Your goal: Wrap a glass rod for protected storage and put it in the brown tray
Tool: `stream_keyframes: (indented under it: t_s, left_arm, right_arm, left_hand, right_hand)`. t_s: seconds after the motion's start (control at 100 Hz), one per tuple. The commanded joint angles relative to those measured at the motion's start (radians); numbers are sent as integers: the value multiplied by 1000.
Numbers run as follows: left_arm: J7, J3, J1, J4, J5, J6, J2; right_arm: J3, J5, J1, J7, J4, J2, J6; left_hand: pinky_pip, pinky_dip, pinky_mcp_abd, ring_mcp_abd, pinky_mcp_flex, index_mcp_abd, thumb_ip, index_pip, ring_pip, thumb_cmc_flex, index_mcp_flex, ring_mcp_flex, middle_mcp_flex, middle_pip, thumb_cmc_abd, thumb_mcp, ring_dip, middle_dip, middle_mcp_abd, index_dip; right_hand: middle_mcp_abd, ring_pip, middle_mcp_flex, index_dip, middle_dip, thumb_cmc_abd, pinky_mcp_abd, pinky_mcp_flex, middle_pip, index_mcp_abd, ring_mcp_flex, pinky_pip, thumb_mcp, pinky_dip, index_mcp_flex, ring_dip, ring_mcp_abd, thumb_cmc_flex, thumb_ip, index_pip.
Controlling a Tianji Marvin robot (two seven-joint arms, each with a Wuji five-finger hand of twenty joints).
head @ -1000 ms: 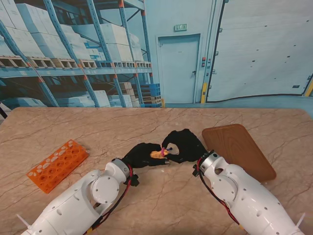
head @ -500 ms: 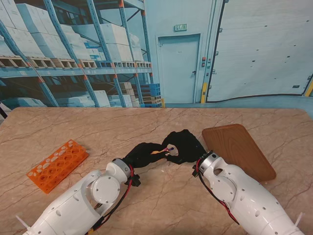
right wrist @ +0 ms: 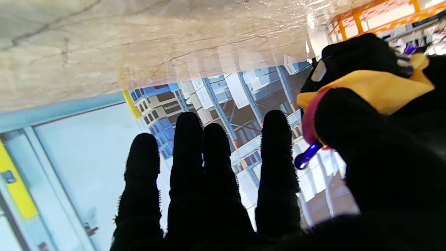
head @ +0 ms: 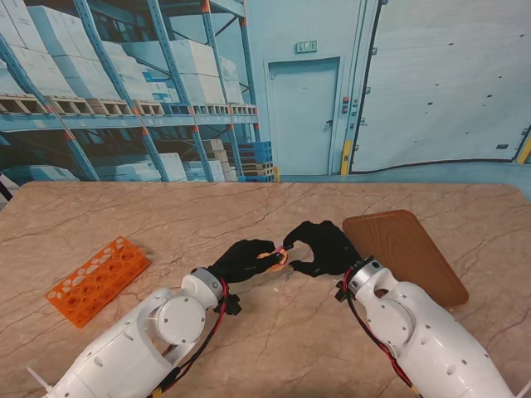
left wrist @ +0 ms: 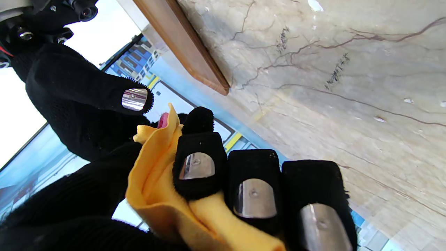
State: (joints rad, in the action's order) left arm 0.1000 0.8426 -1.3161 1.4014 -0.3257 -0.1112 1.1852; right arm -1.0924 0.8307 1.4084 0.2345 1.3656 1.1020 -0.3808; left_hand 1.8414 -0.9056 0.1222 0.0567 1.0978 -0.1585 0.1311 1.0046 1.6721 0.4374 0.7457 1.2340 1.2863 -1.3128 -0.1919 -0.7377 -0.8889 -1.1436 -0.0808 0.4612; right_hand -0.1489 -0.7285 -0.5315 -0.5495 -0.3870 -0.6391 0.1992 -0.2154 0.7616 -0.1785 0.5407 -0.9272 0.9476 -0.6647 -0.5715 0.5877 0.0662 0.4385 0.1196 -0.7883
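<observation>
My left hand is shut on a yellow cloth bundle, held well above the table between the two hands. In the left wrist view the cloth sits under three curled fingers. The glass rod's blue tip pokes out of the cloth beside a pink band. My right hand is right next to the bundle; its thumb lies against the pink band while its four fingers curve in a half-open C, holding nothing. The brown tray lies to the right of the right hand.
An orange rack with several holes lies at the left of the marble table. The tray's edge shows in the left wrist view. Both white forearms rise from the near corners.
The right hand has shifted slightly right, while the left hand has barely moved with the bundle. The right hand's fingers are as open as before, and the bundle still sits about as high between the hands.
</observation>
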Motion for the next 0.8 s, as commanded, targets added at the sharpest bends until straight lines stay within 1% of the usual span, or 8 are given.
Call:
stream_keyframes:
  t_s: [0.0, 0.09, 0.14, 0.16, 0.26, 0.33, 0.58, 0.79]
  left_arm:
    - [-5, 3, -10, 11, 12, 1, 7]
    - [-6, 5, -11, 11, 17, -3, 7]
    - [-9, 6, -12, 13, 22, -4, 7]
    - [-10, 7, -13, 13, 23, -5, 7]
    - [-15, 10, -14, 15, 29, -7, 6]
    - [-16, 12, -15, 17, 33, -9, 6]
    - [-21, 10, -14, 14, 40, -15, 6]
    - [-16, 8, -13, 9, 36, -25, 6]
  right_arm:
    - [-12, -24, 21, -7, 12, 1, 19]
    - [-35, -90, 42, -44, 29, 6, 41]
    - [-47, -130, 53, -66, 37, 9, 56]
    - [-52, -148, 57, -76, 41, 10, 62]
    - [-68, -239, 73, -124, 55, 16, 99]
    - [-73, -302, 79, -151, 62, 21, 131]
    - [-56, -505, 77, -201, 76, 43, 247]
    - [-28, -660, 57, -236, 83, 61, 317]
  left_hand:
    - [253, -17, -39, 44, 16, 1, 80, 36, 79, -16, -13, 35, 4, -49, -3, -70, -11, -5, 0, 1]
    - [253, -18, -33, 48, 16, -7, 69, 31, 78, -35, -9, 35, 1, -47, 54, -27, -12, -3, 4, 3]
    - [253, -20, -28, 52, 16, -16, 87, 13, 76, -43, -3, 35, -2, -44, 108, 33, -14, -2, 8, 14]
    - [253, -20, -25, 56, 15, -21, 105, 0, 74, -36, 1, 35, -3, -43, 124, 67, -15, -1, 12, 31]
    - [253, -22, -18, 64, 15, -34, 115, -21, 71, -46, 10, 35, -6, -40, 180, 135, -17, 0, 19, 60]
    - [253, -22, -9, 81, 14, -41, 114, -36, 67, -47, 14, 34, -8, -36, 193, 156, -18, 2, 29, 70]
    - [253, -22, 0, 87, 13, -40, 121, -45, 65, -53, 17, 34, -11, -31, 202, 151, -20, 4, 37, 76]
    - [253, -18, -4, 87, 13, -26, 158, -42, 64, -58, 17, 34, -10, -33, 198, 138, -21, 3, 30, 87]
  right_hand:
    - [24, 16, 26, -9, -4, -16, -26, -1, -10, -2, 1, -25, 32, 12, 25, -7, -26, 12, -38, 13]
    - [24, 20, 26, -9, -4, 3, -28, -3, -10, -10, 4, -23, 49, 13, 29, -8, -31, 21, -38, 16]
    - [27, 23, 24, -9, -3, 17, -29, -2, -13, -21, 5, -21, 66, 13, 33, -9, -31, 24, -39, 18]
    - [27, 25, 24, -8, -3, 20, -30, -2, -13, -25, 4, -19, 72, 13, 37, -10, -31, 26, -39, 21]
    - [25, 37, 25, 6, 0, 51, -31, 3, -21, -45, 2, -4, 65, 11, 55, -13, -26, 46, -14, 35]
    - [22, 45, 27, 9, 4, 66, -33, 8, -32, -44, -7, 3, 54, 8, 64, -13, -22, 39, -18, 40]
    - [7, 46, 33, 12, 4, 92, -31, 25, -43, 0, -24, 20, 8, -8, 39, -4, -12, -6, -27, 55]
    - [4, 47, 42, 10, 2, 98, -33, 30, -45, -12, -35, 27, -9, -20, 19, 0, -10, -18, -24, 59]
